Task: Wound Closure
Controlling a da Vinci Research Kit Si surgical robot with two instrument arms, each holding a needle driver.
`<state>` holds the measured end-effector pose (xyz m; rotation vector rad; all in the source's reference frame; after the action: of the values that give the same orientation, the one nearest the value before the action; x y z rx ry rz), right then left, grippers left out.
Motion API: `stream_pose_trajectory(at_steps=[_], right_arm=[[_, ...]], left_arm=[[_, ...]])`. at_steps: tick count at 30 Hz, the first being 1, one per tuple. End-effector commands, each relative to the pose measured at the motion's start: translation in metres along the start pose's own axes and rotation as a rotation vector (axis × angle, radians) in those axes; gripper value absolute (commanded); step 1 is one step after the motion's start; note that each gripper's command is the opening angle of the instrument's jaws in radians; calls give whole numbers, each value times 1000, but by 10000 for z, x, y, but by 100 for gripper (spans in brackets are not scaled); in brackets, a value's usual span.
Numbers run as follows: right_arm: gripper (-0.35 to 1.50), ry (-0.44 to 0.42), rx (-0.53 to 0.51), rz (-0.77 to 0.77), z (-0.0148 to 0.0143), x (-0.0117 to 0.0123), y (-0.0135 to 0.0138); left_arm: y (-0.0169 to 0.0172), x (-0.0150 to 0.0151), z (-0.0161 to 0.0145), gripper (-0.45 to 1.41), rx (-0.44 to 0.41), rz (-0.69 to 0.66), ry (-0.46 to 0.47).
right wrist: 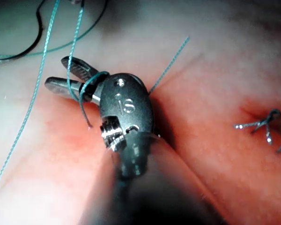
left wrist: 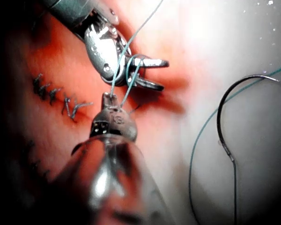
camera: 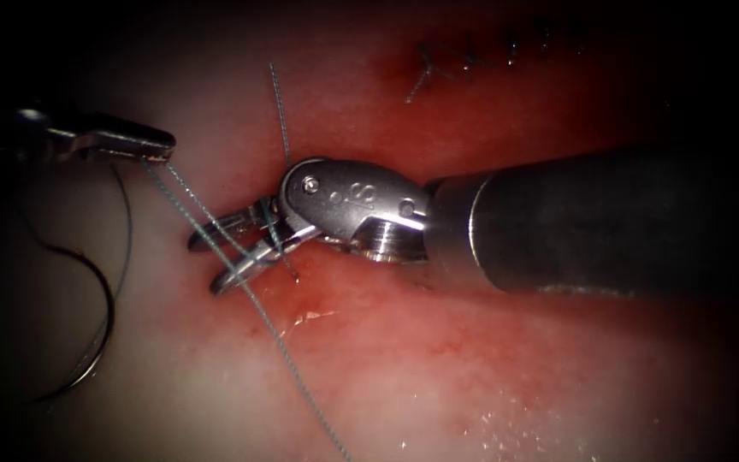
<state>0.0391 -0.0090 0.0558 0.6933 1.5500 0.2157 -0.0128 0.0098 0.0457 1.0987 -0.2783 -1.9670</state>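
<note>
The right arm's hand (camera: 226, 254) ends a thick dark grey cylindrical shaft (camera: 592, 222) with a paler ring at its end. Its rounded silver wrist piece (camera: 348, 198) bears stamped characters and small round pins, with a ribbed steel pulley beneath. Two slim, bright metal fingers (camera: 215, 229) taper forward. The left arm's hand (camera: 160, 147) is a narrow, dark, polished metal tip.

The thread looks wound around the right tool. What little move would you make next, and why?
Probably close the right tool on the short free thread end. Its jaws are open and empty, with the thread looped around them. The left tool holds the thread, and the needle lies free on the tissue, left of the cut.
</note>
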Motion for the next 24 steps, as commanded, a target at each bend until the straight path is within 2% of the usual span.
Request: stream_pose_trajectory(at_steps=[1,5,17,18,20,21,22,23,24], right_arm=[[0,23,-4,5,9,-5,2],[-13,62,13,13,12,-5,1],[-16,163,85,30,20,4,-6],[-11,164,76,30,21,3,-6],[19,160,67,30,21,2,-5],[41,159,58,37,21,2,-5],[71,150,44,50,22,1,-4],[84,144,41,56,22,1,-4],[84,144,41,56,22,1,-4]], left_arm=[[-1,-5,9,-45,2,4,-1],[5,-11,15,-45,4,16,-6],[10,-27,25,-45,34,19,19],[10,-27,24,-45,36,20,19],[9,-27,22,-45,42,13,22],[8,-26,21,-45,45,12,23],[6,-25,19,-45,48,10,25],[5,-24,18,-45,56,9,30],[5,-24,18,-45,56,9,30]])
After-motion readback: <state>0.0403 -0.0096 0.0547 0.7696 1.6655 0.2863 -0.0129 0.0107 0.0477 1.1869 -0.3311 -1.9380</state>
